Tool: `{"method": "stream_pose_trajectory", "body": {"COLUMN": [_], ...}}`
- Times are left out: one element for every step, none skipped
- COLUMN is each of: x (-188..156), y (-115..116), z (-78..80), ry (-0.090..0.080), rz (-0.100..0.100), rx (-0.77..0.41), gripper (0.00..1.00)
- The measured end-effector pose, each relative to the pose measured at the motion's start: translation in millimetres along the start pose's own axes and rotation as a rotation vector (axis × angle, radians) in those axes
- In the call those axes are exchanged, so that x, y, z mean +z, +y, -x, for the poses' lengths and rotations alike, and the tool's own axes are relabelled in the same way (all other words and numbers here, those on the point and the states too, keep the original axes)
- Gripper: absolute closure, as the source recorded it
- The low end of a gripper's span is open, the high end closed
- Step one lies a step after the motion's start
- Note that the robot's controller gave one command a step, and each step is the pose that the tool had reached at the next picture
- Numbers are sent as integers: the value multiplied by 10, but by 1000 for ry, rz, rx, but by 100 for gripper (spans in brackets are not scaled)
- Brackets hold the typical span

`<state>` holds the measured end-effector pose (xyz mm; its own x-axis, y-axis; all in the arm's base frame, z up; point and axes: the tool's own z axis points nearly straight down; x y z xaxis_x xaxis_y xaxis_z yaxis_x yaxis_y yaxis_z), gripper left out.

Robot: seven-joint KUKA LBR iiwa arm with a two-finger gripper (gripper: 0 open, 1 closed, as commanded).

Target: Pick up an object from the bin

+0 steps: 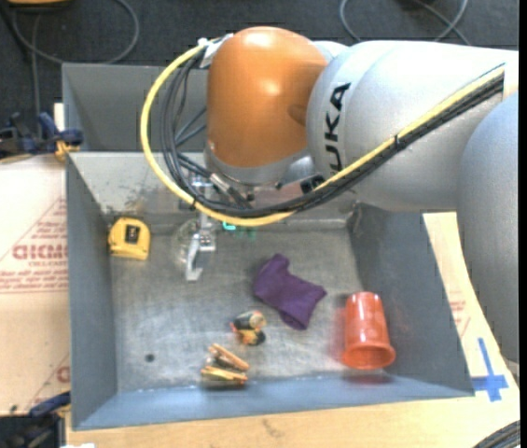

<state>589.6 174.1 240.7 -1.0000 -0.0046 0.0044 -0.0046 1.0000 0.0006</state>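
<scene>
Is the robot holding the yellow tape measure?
No, the yellow tape measure lies on the floor of the bin, apart from the gripper.

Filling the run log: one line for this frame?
pincer: over bin floor | between: yellow tape measure, purple cloth | grasp: not yet

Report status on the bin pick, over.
Gripper over bare bin floor. Yellow tape measure nearest, toward view's left; purple cloth toward view's right. Nothing in between.
</scene>
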Motion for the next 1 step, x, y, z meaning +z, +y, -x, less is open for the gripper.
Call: {"method": "stream_pose_trajectory", "body": {"x": [-49], "y": [-9], "z": [14], "ry": [-8], "rz": [1], "rx": [3], "gripper": [0]}}
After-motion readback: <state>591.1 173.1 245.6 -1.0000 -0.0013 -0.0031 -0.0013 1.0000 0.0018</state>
